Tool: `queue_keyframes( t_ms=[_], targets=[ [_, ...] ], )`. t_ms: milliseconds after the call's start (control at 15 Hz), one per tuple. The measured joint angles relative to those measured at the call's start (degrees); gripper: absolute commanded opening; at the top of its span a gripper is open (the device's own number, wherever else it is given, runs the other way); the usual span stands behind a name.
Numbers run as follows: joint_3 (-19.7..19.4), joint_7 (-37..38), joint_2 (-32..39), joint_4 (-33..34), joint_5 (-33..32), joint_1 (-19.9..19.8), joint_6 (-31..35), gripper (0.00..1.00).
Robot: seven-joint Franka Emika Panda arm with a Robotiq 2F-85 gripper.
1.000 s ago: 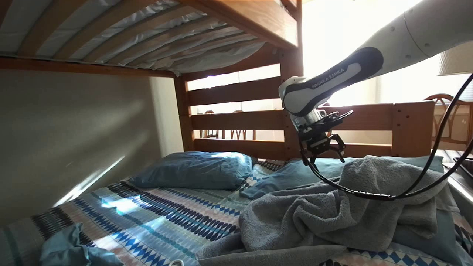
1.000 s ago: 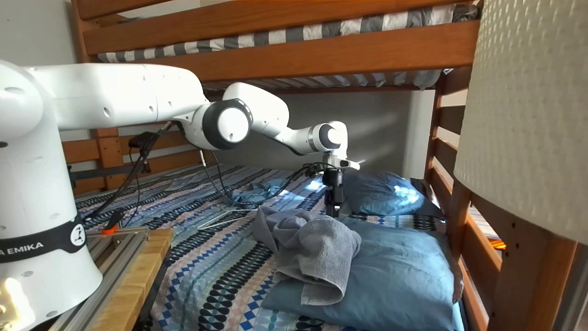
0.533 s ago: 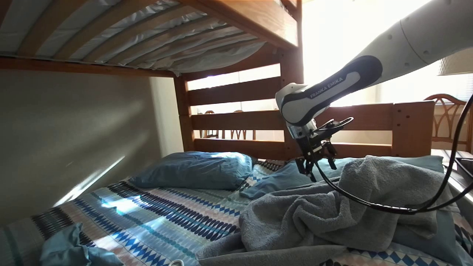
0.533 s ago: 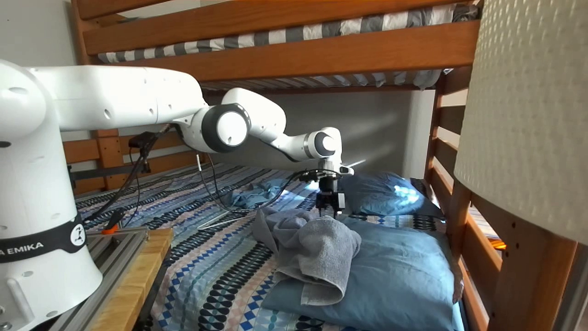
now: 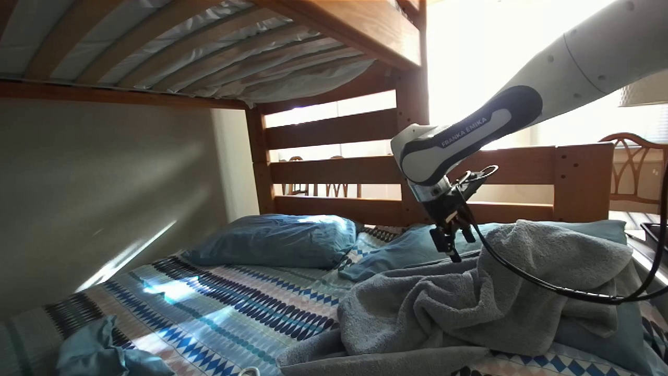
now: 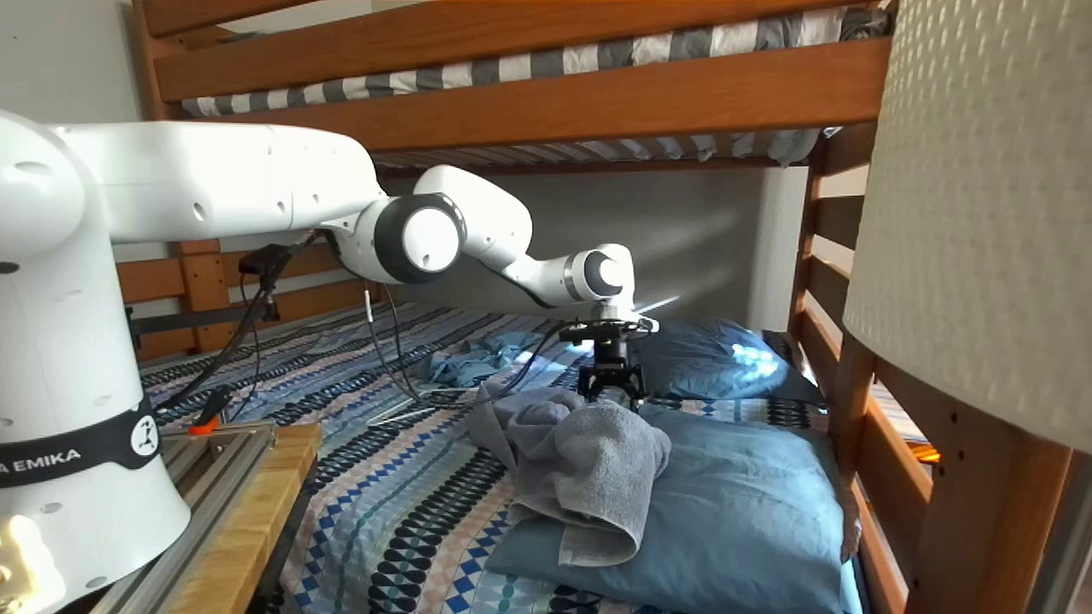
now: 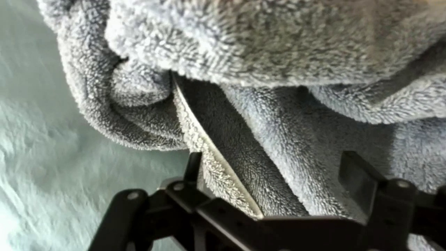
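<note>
Compared with a second ago, the gripper (image 7: 277, 165) is lowered and turned, its jaws standing well apart, so the gray cloth (image 7: 278, 45), bunched on a blue pillow (image 6: 742, 512) toward 12 o'clock in the wrist view, is closely neared but not gripped.

In both exterior views, a brown wooden bunk (image 6: 520, 111) against a grey wall (image 5: 130, 183), with pale slats (image 5: 60, 44) underneath in an exterior view. Slanting sunlight (image 5: 125, 257) across the wall, bright patches (image 5: 175, 290) on the lower bed (image 5: 245, 308). Past the end rails (image 5: 334, 169), blown-out white glare (image 5: 475, 57) and a brown chair (image 5: 633, 168). Large along the right edge of an exterior view, a cream lampshade (image 6: 981, 213).
</note>
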Motion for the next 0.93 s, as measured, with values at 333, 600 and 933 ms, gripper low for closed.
queue_keyframes(
  t_ms=[333,600,933],
  targets=[
    [0.0,-4.7,0.0,-0.1,-1.1,0.3,0.0,1.0],
    [-0.4,-11.8,0.0,-1.1,-5.4,1.8,0.0,1.0],
    [-1.4,-14.7,-0.1,-1.2,-7.3,0.3,0.1,1.0]
  ],
)
